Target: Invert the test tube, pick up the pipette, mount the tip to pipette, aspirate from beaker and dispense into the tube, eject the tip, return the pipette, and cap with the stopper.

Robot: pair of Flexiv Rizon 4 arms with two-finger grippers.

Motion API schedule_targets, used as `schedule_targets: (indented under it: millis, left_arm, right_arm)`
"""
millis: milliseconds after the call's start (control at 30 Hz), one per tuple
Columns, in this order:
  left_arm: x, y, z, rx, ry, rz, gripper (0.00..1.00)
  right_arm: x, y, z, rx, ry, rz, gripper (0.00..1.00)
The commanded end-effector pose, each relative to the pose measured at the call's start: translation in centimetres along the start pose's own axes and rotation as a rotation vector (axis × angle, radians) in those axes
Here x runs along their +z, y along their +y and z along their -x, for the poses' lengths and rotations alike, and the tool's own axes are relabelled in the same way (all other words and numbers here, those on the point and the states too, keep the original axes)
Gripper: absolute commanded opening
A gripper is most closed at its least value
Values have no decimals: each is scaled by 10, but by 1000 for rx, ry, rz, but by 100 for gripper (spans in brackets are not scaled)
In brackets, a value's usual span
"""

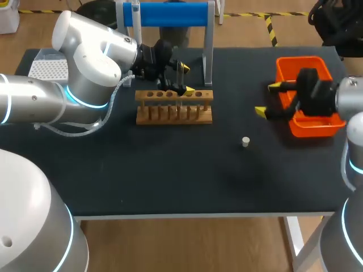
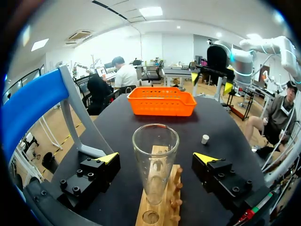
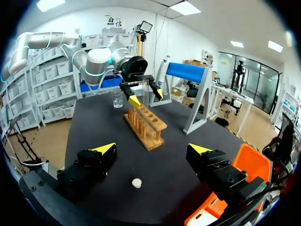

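Currently test tube [image 2: 155,165] is stood mouth-up in wooden rack [image 2: 169,214], straddled untouched by wide-open left gripper [image 2: 156,158] for inverting; right gripper [image 3: 151,149] is moving open, empty

the test tube [image 2: 155,160] i see is clear, glossy glass with smooth walls. the rack [image 1: 174,106] at the upper middle of the head view is pale bare wood, matt. the table [image 1: 170,175] has a matt black top. the basket [image 1: 298,61] at the right is glossy orange plastic with perforated walls. my left gripper [image 1: 186,78] and right gripper [image 1: 267,99] are matt black with smooth yellow tips. the left arm [image 1: 85,56] has a glossy grey-white shell. the stopper [image 1: 245,141] looks pale and matt.
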State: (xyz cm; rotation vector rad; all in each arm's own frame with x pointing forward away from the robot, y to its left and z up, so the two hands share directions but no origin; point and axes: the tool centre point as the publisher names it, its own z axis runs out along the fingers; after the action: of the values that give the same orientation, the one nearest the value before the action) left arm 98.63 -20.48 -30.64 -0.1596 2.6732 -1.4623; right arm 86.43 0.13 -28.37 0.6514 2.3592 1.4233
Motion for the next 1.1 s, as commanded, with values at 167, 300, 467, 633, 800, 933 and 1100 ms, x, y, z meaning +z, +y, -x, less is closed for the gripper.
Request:
schedule_targets:
  millis: [167,300,467,633,800,933,1100]
  left_arm:
    - [1,0,0,0,-1,-1,100]
    - [1,0,0,0,-1,-1,100]
    - [1,0,0,0,-1,-1,100]
    - [1,0,0,0,-1,-1,100]
    - [1,0,0,0,-1,-1,100]
    - [1,0,0,0,-1,-1,100]
    - [1,0,0,0,-1,-1,100]
  right_arm:
    - [5,-37,-22,26,-34,36,100]
    - [14,-50,-30,15,-23,27,100]
    - [25,-67,-37,15,-14,4,100]
    - [32,-81,-42,45,-25,-14,100]
    - [39,-88,-47,54,-18,-18,100]
    - [42,-91,-47,54,-22,-18,100]
    - [47,-96,-47,62,-32,-25,98]
